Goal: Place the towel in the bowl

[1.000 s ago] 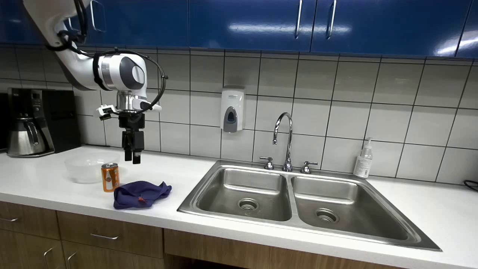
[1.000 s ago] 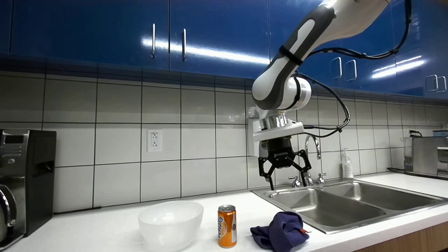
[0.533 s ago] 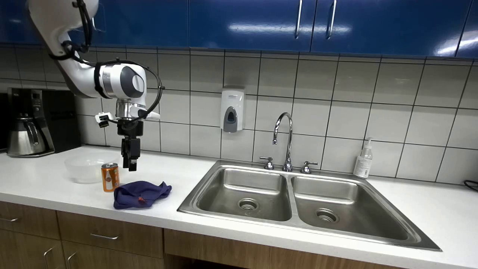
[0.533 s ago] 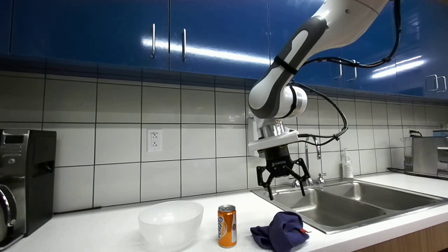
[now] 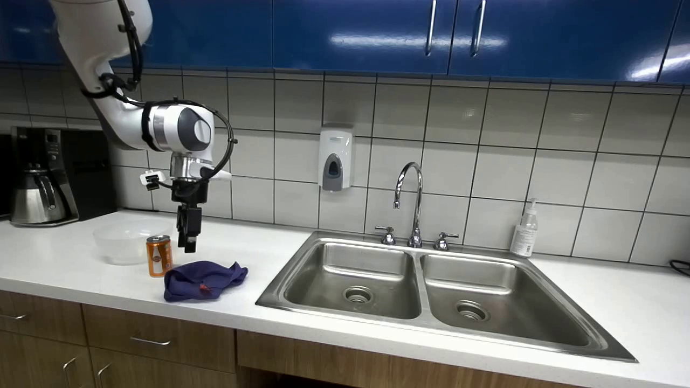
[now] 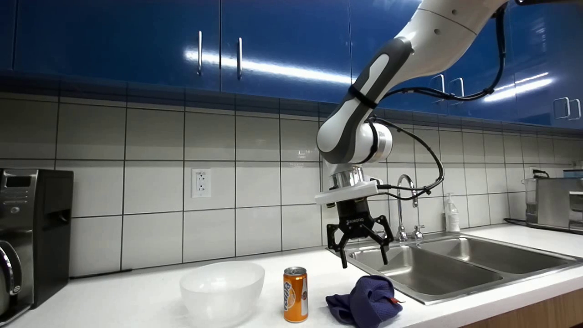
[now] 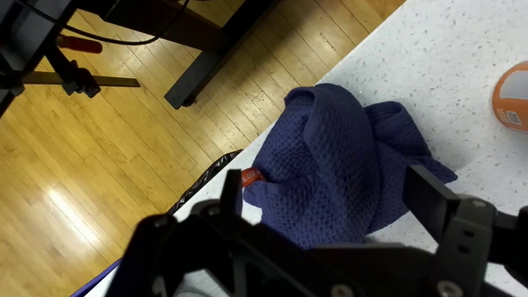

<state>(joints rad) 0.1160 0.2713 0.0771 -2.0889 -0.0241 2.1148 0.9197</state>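
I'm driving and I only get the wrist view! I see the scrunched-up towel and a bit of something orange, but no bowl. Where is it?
Observer: In an exterior view, the bowl is past the orange can, on the side away from the towel.
Operator: Okay! Is it the right way up?
Observer: Yes, its open top faces up.
Operator: And am I touching the towel?
Observer: No, the pincer hangs higher, with a gap between it and the towel in both exterior views.
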